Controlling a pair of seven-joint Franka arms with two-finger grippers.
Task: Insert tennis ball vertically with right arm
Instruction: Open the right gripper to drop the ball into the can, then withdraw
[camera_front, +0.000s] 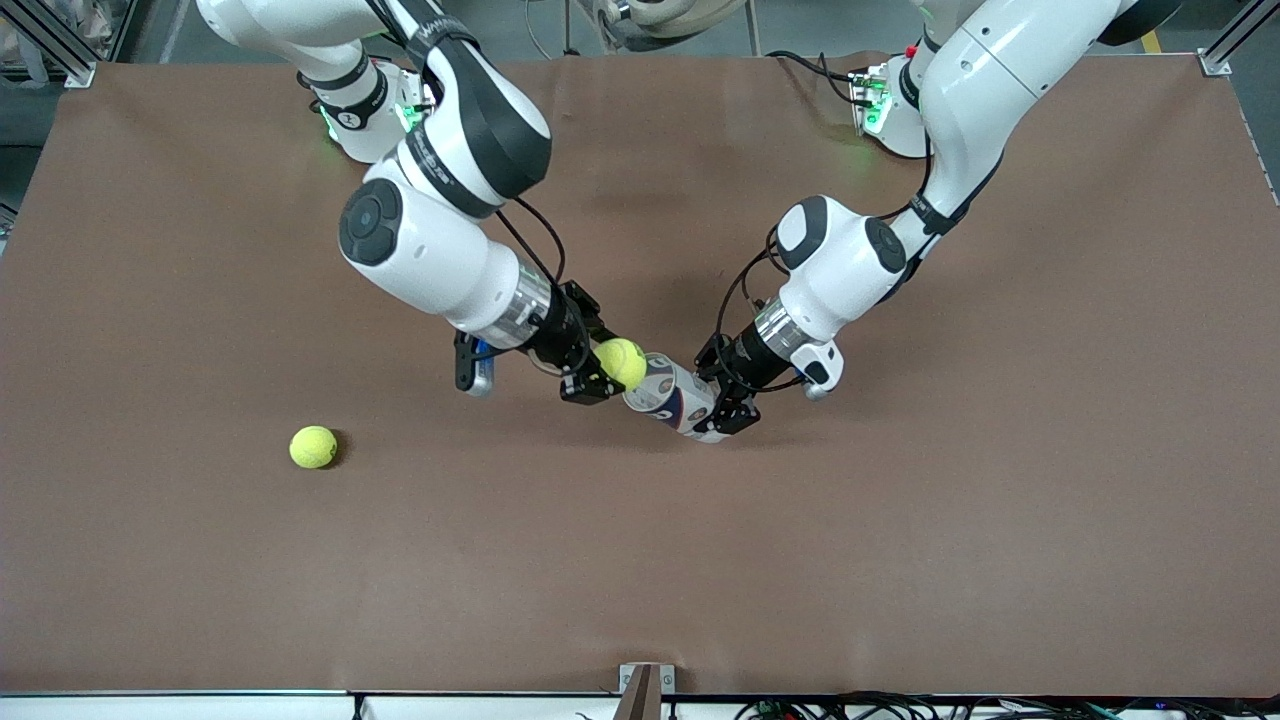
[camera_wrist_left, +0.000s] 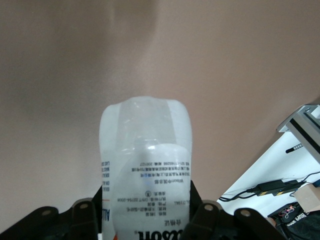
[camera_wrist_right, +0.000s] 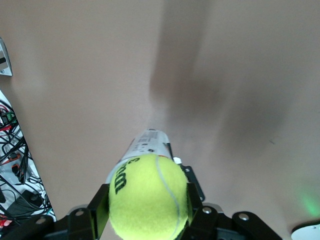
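Above the middle of the brown table (camera_front: 900, 560), two robot arms meeting, hands nearly touching. Right gripper (camera_front: 600, 372) clamped on a fuzzy yellow-green tennis ball (camera_front: 622, 361), fingers pressed to its two sides, ball filling the span between them. Left gripper (camera_front: 728, 405) clamped on a clear plastic ball can with a printed label (camera_front: 672, 395), held near one end, can tilted rather than upright, open mouth turned toward the ball. Ball right at that mouth, touching or just short of it; cannot tell which.

From the right wrist camera: ball (camera_wrist_right: 147, 195) large between black fingers (camera_wrist_right: 99, 210), can (camera_wrist_right: 145, 145) lined up straight past it. From the left wrist camera: can (camera_wrist_left: 145, 170) pinched between dark fingers (camera_wrist_left: 205, 215), translucent wall and small print showing.

Second yellow-green tennis ball (camera_front: 313, 447) lying loose on the table, toward the right arm's end, nearer the front camera, well apart from both hands.

Judged handling: ball light, springy, felt cover giving good friction, unlikely to slip; best held across its widest part, as now. Can light, thin-walled, smooth and probably slippery, likely to flex or dent under a hard squeeze; best held low on the body, away from the mouth, leaving the opening free. Fit probably snug, so careful alignment needed.
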